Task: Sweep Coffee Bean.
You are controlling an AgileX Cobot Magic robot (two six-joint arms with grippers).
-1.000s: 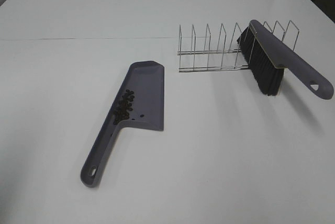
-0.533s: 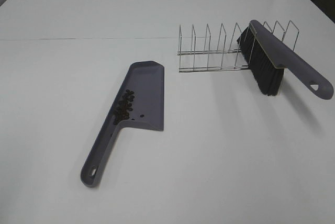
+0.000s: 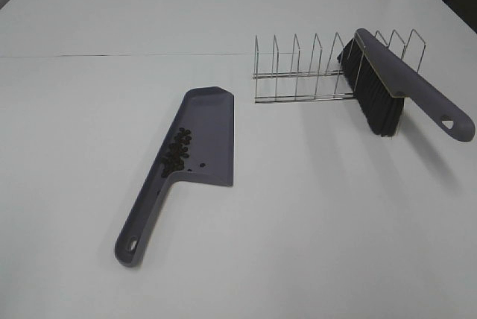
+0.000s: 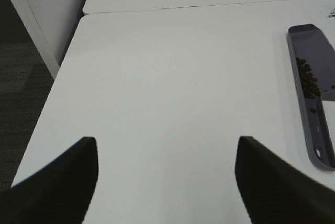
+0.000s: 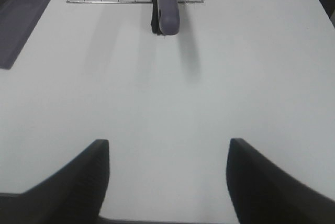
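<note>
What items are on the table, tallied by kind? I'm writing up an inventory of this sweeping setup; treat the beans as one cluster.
Dustpan: 1
Brush: 1
Wire rack: 1
Coffee bean cluster (lying in the dustpan): 1
Total: 4

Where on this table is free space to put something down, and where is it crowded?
The table is bare left of the dustpan, across the near side between its handle and the brush, and behind the wire rack. It is crowded at the rack, where the brush leans, and in the pan, which holds the coffee beans.
</note>
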